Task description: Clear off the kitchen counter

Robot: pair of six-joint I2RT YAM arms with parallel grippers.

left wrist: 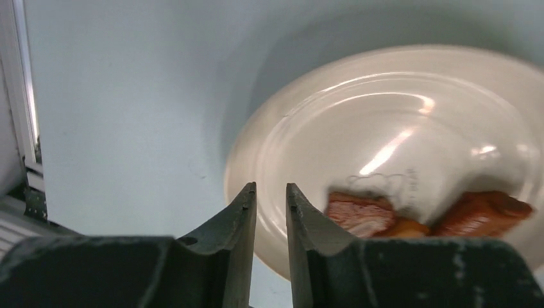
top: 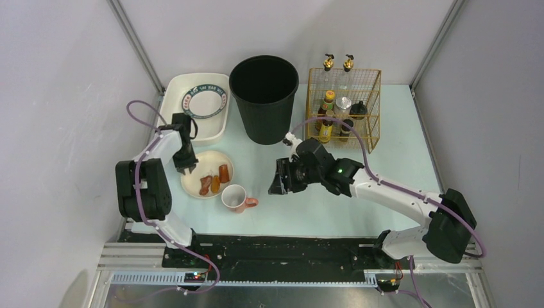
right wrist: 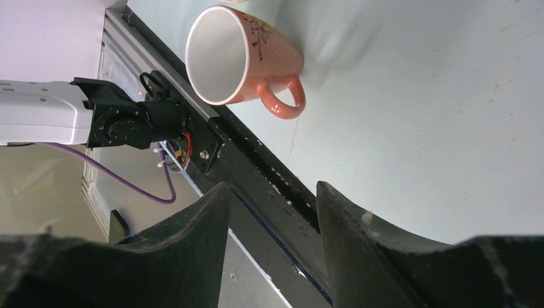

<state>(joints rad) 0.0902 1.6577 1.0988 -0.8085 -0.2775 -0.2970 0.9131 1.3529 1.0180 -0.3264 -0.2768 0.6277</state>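
Cream plate [left wrist: 385, 115] rim runs into the narrow gap of your left claw [left wrist: 269, 192]; whether it is pinched or only straddled, you cannot tell. Your right claw [right wrist: 272, 186] hangs empty with its jaws apart, near the pink mug [right wrist: 237, 54]. The mint desk [top: 398, 141] lies under everything. By my judgement little is cleared: plate, meat pieces [top: 215, 181] and mug stand on it, while one patterned plate [top: 205, 101] sits in the white tray [top: 170, 102] beside the black bin [top: 263, 96].
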